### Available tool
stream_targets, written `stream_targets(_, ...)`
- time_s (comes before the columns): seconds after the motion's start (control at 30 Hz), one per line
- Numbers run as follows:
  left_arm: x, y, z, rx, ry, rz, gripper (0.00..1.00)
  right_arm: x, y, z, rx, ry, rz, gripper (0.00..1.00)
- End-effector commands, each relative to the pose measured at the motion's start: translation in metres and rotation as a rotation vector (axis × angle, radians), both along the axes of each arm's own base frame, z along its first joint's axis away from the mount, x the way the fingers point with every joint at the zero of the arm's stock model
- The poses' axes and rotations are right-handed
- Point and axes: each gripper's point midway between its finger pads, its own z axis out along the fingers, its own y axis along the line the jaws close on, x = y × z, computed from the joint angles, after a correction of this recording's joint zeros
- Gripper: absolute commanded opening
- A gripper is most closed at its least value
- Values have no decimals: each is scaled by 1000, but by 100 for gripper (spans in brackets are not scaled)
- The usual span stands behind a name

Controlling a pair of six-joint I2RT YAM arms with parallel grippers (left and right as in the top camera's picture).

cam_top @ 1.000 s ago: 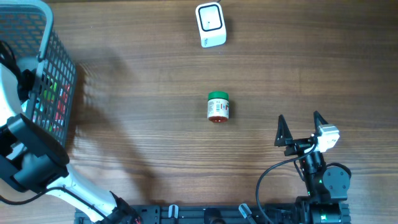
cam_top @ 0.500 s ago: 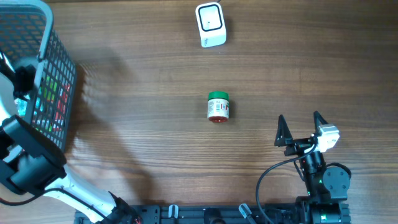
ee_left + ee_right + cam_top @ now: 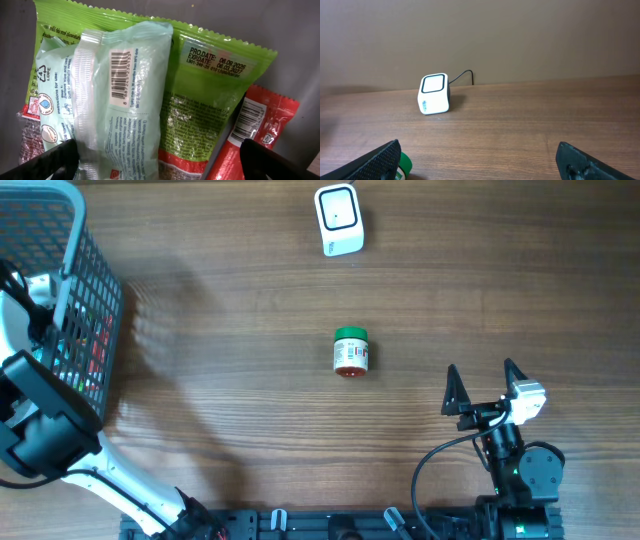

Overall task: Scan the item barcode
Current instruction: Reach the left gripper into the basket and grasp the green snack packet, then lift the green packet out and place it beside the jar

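My left gripper [image 3: 160, 162] is open inside the basket [image 3: 95, 300], its jaws wide apart above a pile of packets. Between them lies a pale mint wipes packet [image 3: 120, 95] with its barcode [image 3: 121, 75] facing up. Under it is a green snack bag [image 3: 210, 95], and to the right a red sachet [image 3: 255, 130] with its own barcode. The white scanner [image 3: 338, 218] stands at the table's far edge, its window [image 3: 434, 84] facing my right wrist camera. My right gripper [image 3: 482, 375] rests open and empty at the near right.
A small jar with a green lid [image 3: 351, 351] lies on its side mid-table, its lid [image 3: 406, 165] just beside my right gripper's left finger. The scanner's cable [image 3: 462, 76] runs back to the wall. The basket's mesh wall [image 3: 105, 330] rises at the far left.
The left arm has shifted slightly over the basket. The jar, the scanner and the right arm have not moved.
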Motion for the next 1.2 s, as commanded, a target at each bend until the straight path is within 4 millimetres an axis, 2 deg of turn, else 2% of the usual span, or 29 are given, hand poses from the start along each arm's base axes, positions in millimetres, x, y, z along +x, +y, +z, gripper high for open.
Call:
stream_targets(0.0, -13, -6, -33, -51, 85, -7, 89, 0, -2, 1, -9, -9, -9, 100)
stream_targets(0.07, -16, -8, -40, -63, 101, -7, 87, 0, -2, 1, -10, -9, -9, 100)
stream_targets(0.23, -38, -24, -80, -114, 170, -8, 91, 0, -2, 1, -10, -9, -9, 100)
stream_targets(0.27, -41, -27, -84, -120, 176, -8, 85, 0, -2, 1, -9, -9, -9, 100)
stream_targets(0.3, -41, -27, -84, -120, 176, -8, 72, 0, -2, 1, -9, -9, -8, 100)
stream_targets(0.33, -40, -26, -84, -119, 175, -8, 64, 0, -2, 1, -10, -9, -9, 100)
stream_targets(0.47, -39, -26, -83, -117, 172, -9, 9, 0, -2, 1, -10, -9, -9, 99)
stream_targets(0.5, -37, -24, -79, -111, 164, -8, 4, 0, -2, 1, -10, -9, -9, 100)
stream_targets(0.57, -25, -16, -58, -83, 126, -4, 4, 0, -2, 1, -9, -9, -9, 100)
stream_targets(0.6, -16, -9, -41, -59, 86, 22, 4, 0, -2, 1, -10, -9, -9, 100)
stream_targets(0.7, 16, 16, 38, 43, -84, 87, 4, 0, -2, 1, -10, -9, -9, 100)
stream_targets(0.73, 24, 24, 69, 86, -144, 107, 4, 0, -2, 1, -10, -9, -9, 100)
stream_targets(0.83, 33, 42, 191, 254, -369, 193, 4, 0, -2, 1, -10, -9, -9, 100)
stream_targets(0.87, 32, 42, 214, 281, -411, 194, 4, 0, -2, 1, -10, -9, -9, 100)
stream_targets(0.9, 30, 39, 245, 317, -471, 192, 4, 0, -2, 1, -10, -9, -9, 100)
stream_targets(0.93, 24, 32, 288, 359, -557, 200, 4, 0, -2, 1, -10, -9, -9, 100)
stream_targets(1.0, 11, 16, 342, 397, -680, 223, 4, 0, -2, 1, -10, -9, -9, 100)
stream_targets(1.03, -1, -2, 378, 412, -769, 233, 4, 0, -2, 1, -10, -9, -9, 100)
stream_targets(1.07, -10, -24, 406, 406, -848, 219, 4, 0, -2, 1, -9, -9, -9, 100)
stream_targets(1.1, -17, -44, 425, 400, -904, 190, 4, 0, -2, 1, -10, -9, -9, 100)
stream_targets(1.17, -37, -104, 471, 371, -1044, 111, 4, 0, -2, 1, -9, -9, -9, 100)
